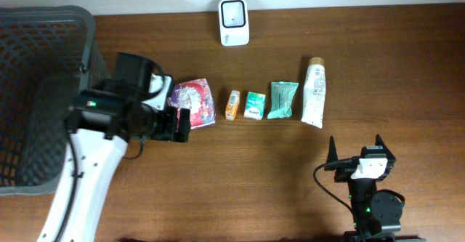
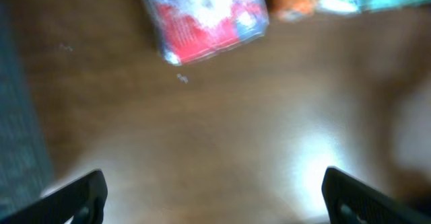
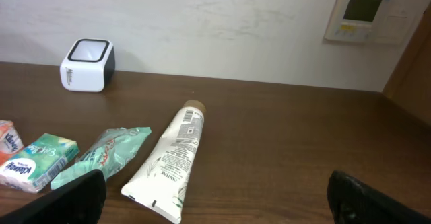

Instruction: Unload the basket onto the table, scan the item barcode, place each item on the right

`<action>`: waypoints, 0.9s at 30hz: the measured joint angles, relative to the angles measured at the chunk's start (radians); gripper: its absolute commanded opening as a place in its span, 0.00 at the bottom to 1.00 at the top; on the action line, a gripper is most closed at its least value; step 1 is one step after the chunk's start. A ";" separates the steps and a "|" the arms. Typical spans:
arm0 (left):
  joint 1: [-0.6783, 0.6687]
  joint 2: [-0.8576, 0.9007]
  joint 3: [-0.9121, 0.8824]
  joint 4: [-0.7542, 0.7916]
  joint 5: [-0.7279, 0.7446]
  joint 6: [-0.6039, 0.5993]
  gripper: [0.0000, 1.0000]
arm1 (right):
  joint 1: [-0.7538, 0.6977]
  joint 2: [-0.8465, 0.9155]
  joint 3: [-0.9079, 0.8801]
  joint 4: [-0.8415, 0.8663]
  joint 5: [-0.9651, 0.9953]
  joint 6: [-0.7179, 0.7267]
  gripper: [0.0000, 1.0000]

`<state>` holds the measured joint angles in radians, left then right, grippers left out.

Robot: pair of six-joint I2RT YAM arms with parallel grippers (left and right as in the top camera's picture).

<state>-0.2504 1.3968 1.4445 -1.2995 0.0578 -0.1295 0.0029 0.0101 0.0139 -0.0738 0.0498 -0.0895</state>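
Left gripper [image 2: 215, 190] stands wide and empty, near the red-and-purple shiny plastic packet [image 1: 193, 102] on the brown wooden table [image 1: 276, 191]; right gripper [image 1: 356, 144] is released too; the slippery film may slide from closing jaws

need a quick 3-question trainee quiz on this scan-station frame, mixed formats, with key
1. True or false: the left gripper is gripping the red-and-purple foil pouch.
2. The white plastic tube lies nearest: A) the right gripper; B) the left gripper; C) equally near both.
3. How many items lie in the row on the brown wooden table?
Key: 1 false, it is open and empty; 2 A; 3 five.
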 measured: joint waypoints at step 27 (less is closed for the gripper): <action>0.060 0.044 -0.194 0.249 -0.418 -0.167 0.99 | 0.000 0.000 0.000 0.000 -0.001 0.000 0.98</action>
<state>-0.1905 1.4410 1.2507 -1.0500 -0.3603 -0.2970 0.0029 0.0101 0.0139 -0.0742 0.0490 -0.0895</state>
